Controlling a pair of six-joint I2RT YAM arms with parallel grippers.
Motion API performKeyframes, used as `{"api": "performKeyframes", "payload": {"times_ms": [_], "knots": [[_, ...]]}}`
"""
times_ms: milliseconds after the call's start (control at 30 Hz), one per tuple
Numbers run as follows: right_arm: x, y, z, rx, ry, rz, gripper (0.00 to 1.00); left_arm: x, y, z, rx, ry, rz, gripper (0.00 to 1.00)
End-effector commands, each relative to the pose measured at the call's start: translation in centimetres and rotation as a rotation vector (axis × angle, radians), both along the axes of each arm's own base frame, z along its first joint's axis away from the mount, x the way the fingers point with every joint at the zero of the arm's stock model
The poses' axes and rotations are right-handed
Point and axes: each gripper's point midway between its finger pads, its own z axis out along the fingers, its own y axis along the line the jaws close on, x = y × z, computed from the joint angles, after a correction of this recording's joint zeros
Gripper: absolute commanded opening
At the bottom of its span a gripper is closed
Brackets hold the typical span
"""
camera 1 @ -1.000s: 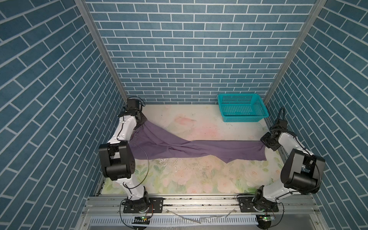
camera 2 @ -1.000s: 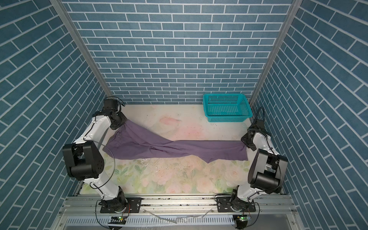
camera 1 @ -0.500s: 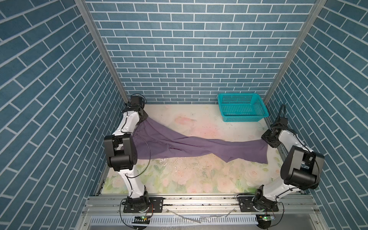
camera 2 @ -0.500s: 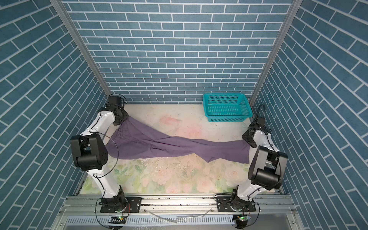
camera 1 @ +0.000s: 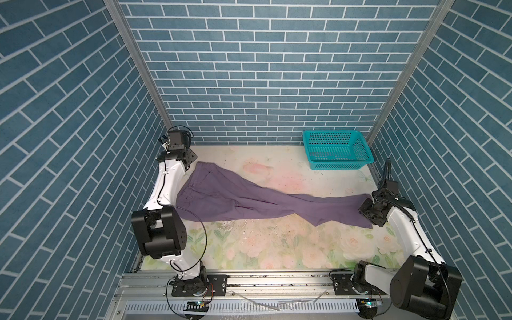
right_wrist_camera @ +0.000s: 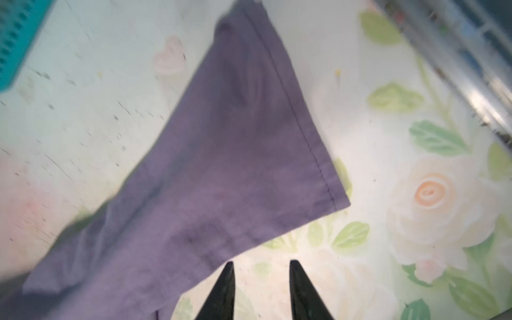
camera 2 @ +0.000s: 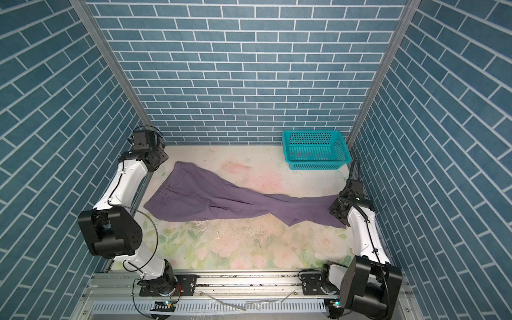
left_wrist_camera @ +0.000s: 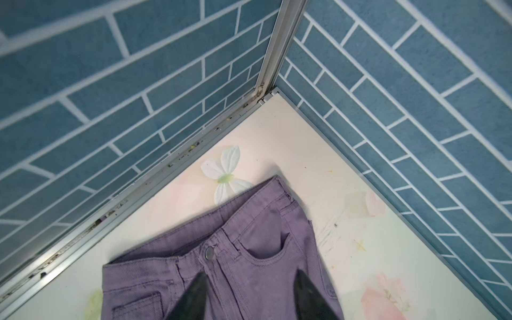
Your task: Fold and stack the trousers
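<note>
Across the flowered counter (camera 1: 277, 249) the trousers (camera 1: 243, 199) lie spread out flat in both top views (camera 2: 221, 202). The waistband sits in the far left corner beside my left arm. The legs run to the right side, where the hem ends next to my right wrist. Midway the two legs twist over one another.

My left end effector (left_wrist_camera: 252, 273) stands spread, and nothing sits between its fingers (left_wrist_camera: 199, 288). In the left wrist view they stand over the front of the trousers (left_wrist_camera: 249, 249), one on each side of the fly, below the metal button (left_wrist_camera: 209, 252) and near a front pocket. I cannot tell whether their tips touch the cloth.

My right end effector (right_wrist_camera: 261, 263) is also parted and holds nothing. In the blurred right wrist view the gap between its fingers (right_wrist_camera: 302, 288) shows bare counter just off the edge of the trouser leg (right_wrist_camera: 207, 180), with the stitched hem further out.

A teal mesh basket (camera 1: 336, 149) stands in the far right corner (camera 2: 314, 149), well apart from the trousers.
</note>
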Motion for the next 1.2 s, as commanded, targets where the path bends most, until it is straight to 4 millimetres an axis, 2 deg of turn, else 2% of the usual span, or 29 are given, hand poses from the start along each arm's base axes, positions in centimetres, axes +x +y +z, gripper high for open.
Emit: {"api": "performKeyframes", "payload": {"times_ms": [0,67,133,200,467,567,700,767,800,900,1000,1100,1167], "knots": [[-2.2,1.7,-2.4,0.095,0.103,-0.006,0.41,-1.4,-2.0,-2.6,-0.049,0.024,-0.038,0.69],[-2.1,1.7,-3.3,0.102,0.119,-0.018,0.46,-2.1,-2.6,-4.5,-0.074,0.048,-0.055,0.69],[-1.6,1.6,-4.3,0.112,0.126,-0.025,0.51,-2.3,-3.0,-6.2,-0.092,0.063,-0.066,0.54],[-1.2,1.6,-5.0,0.114,0.137,-0.03,0.53,-2.5,-3.1,-7.3,-0.105,0.076,-0.061,0.46],[-0.3,0.8,-7.1,0.089,0.163,-0.053,0.54,-1.6,-3.5,-10.2,-0.14,0.123,-0.072,0.47],[0.5,0.6,-7.5,0.084,0.16,-0.035,0.51,-1.3,-3.8,-11.3,-0.158,0.137,-0.078,0.31],[1.8,-0.3,-8.0,0.052,0.148,-0.045,0.48,-1.2,-3.9,-12.1,-0.172,0.143,-0.072,0.3],[2.6,-0.4,-8.2,0.057,0.141,-0.048,0.45,-1.2,-3.8,-12.0,-0.159,0.148,-0.079,0.31],[2.9,-0.4,-8.4,0.058,0.134,-0.049,0.4,-1.3,-3.6,-11.8,-0.143,0.15,-0.081,0.31],[3.8,-0.5,-8.8,0.064,0.11,-0.047,0.01,-1.6,-3.2,-12.2,-0.124,0.163,-0.069,0.28],[4.5,-0.6,-7.2,0.06,0.082,-0.049,0.0,-1.3,-3.3,-12.6,-0.14,0.166,-0.071,0.25],[5.6,-1.4,-3.5,0.017,0.014,-0.046,0.0,-0.8,-3.3,-12.8,-0.141,0.174,-0.072,0.25],[6.4,-2.5,-0.2,-0.036,-0.041,-0.046,0.0,-0.4,-3.3,-12.8,-0.143,0.177,-0.076,0.24]]}}
